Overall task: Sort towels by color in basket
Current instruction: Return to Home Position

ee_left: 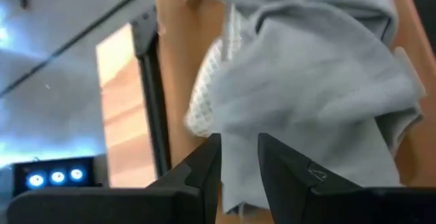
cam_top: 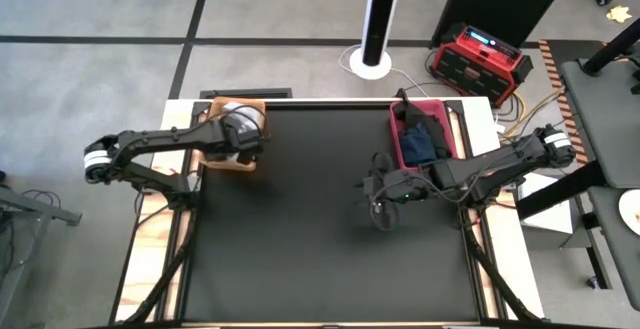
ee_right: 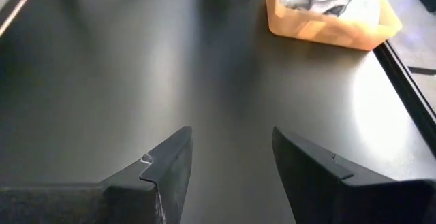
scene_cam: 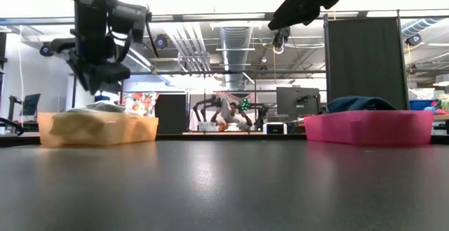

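A light grey towel (ee_left: 320, 81) lies crumpled over a white mesh towel (ee_left: 208, 94) in the orange basket (cam_top: 232, 161) at the table's far left. My left gripper (ee_left: 238, 163) hovers just above this pile (scene_cam: 98, 107), pointing down, with its fingers a narrow gap apart and holding nothing. A navy towel (cam_top: 422, 141) and dark cloth lie in the pink basket (scene_cam: 368, 127) at the far right. My right gripper (ee_right: 231, 156) is open and empty above the bare table, left of the pink basket (cam_top: 378, 184).
The black tabletop (cam_top: 300, 239) stretches between and in front of the two baskets. The orange basket also shows in the right wrist view (ee_right: 327, 30). A red device (cam_top: 480, 61) and cables lie on the floor beyond the table's far edge.
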Available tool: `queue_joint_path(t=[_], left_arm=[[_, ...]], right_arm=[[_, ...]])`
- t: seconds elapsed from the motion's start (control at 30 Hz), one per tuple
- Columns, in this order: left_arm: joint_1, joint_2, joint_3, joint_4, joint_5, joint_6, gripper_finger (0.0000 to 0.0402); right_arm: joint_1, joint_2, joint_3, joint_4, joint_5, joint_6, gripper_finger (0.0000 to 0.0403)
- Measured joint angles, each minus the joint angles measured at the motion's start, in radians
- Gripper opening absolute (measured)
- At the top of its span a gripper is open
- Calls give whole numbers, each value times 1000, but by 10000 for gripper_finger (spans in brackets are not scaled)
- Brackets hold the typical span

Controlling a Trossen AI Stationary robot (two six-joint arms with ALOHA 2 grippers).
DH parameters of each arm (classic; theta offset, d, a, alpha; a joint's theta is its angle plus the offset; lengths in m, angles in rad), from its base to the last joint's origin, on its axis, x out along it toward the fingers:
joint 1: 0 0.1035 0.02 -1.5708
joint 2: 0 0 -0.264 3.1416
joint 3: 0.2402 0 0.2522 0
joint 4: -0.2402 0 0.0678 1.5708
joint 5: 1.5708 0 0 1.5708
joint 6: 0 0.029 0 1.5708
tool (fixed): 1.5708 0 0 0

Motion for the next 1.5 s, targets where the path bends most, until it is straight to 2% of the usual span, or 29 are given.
queue_joint_path(t=[0.13,0.2,0.5,0.63,0.73,0.8,0.9,0.97,1.0,1.07,1.1,1.2,1.27,1.33,1.5], left_arm=[[-32,-5,62,-60,-48,-6,82],[-85,-14,92,-49,-83,-12,82],[-511,-56,174,52,-352,-48,82],[-638,-53,198,101,-371,-111,82],[-702,-45,193,137,-473,-110,82],[-733,-47,183,158,-533,-101,82],[-784,-47,159,259,-593,-22,82],[-812,-48,131,392,-604,73,82],[-821,-49,109,498,-597,151,82],[-835,-45,59,753,-466,386,82],[-845,-40,30,910,-350,527,82],[-863,-36,-58,1336,87,891,82],[-861,-63,-111,1486,301,1034,82],[-841,-117,-162,1526,362,1089,82],[-745,-293,-290,1581,359,1089,82]], right_arm=[[4,-43,-35,19,0,1,196],[11,-67,-58,41,0,-6,196],[24,-133,-175,312,-29,-165,196],[25,-132,-175,315,-29,-162,196],[26,-125,-177,315,-34,-177,196],[26,-126,-185,331,-96,-215,196],[27,-146,-223,409,-275,-298,196],[27,-174,-264,496,-377,-355,196],[27,-190,-286,534,-395,-365,196],[20,-222,-327,601,-386,-368,196],[14,-237,-346,615,-383,-363,196],[-2,-281,-391,641,-379,-347,196],[-4,-310,-415,640,-383,-336,196],[-4,-338,-436,643,-383,-330,196],[-6,-425,-482,630,-385,-330,196]])
